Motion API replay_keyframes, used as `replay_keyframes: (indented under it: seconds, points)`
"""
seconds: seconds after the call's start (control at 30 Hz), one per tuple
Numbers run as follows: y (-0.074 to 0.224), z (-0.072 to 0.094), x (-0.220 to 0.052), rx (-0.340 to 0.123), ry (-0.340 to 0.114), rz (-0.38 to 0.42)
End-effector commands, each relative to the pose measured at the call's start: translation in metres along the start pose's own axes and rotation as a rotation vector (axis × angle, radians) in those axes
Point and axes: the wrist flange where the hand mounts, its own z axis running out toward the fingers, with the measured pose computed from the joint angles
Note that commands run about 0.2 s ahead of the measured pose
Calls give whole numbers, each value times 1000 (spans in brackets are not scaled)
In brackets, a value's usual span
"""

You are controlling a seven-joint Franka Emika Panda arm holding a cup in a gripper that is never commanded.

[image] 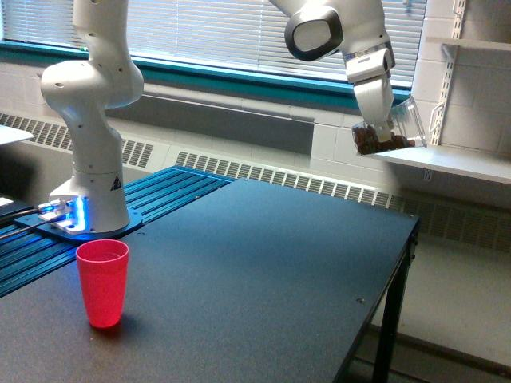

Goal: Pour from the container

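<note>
Gripper: your gripper [385, 121] is high up toward the exterior view's right, off the table, in front of the window blinds [239, 36]. Fingers are clamped on the container.
Container: the clear cup [391, 130] is in the gripper, tipped well over on its side, rim pointing to the exterior view's right and slightly up. It's in the air beyond the table's far right corner, near the white shelf [455, 163].
Contents: brown bits [377, 144] sit piled along the cup's lower side and base. I can't make out what they are at this size, probably small pellets or beans.
Red cup [103, 282]: upright on the table, near its left edge and toward the front, well apart from the gripper. You can't see inside it from this angle.
Table [263, 271]: dark top, bare apart from the red cup.
Arm base [89, 203]: mounted beside the table's left edge on the blue ribbed plate [172, 191], blue light on at its foot.
</note>
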Motion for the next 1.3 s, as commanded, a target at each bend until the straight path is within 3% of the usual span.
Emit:
replay_keyframes:
  seconds: [0.03, 0.5, 0.67, 1.3]
  points:
    - [4, 7, 1, -14, 1, 8]
    - [23, -2, 3, -48, 40, 64]
    - [40, -9, 4, -80, 61, 103]
    - [152, -52, -18, -192, 167, 279]
